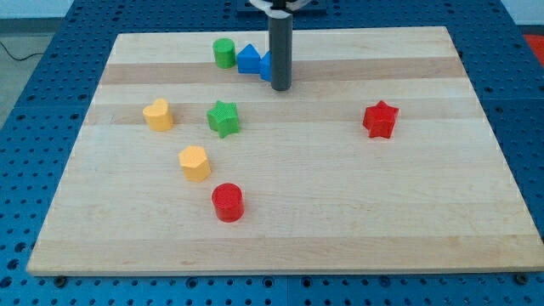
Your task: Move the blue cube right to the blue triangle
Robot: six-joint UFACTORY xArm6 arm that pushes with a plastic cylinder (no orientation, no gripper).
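The blue triangle (248, 59) sits near the view's top, just right of a green cylinder (224, 53). The blue cube (266, 67) lies right against the triangle's right side and is mostly hidden behind my rod. My tip (281, 87) rests on the board at the cube's right side, touching or nearly touching it.
A green star (223, 117), a yellow heart (158, 115) and a yellow hexagon-like block (195, 162) lie at the left middle. A red cylinder (228, 202) is lower centre. A red star (381, 119) is at the right. The wooden board (340, 212) ends in blue table all round.
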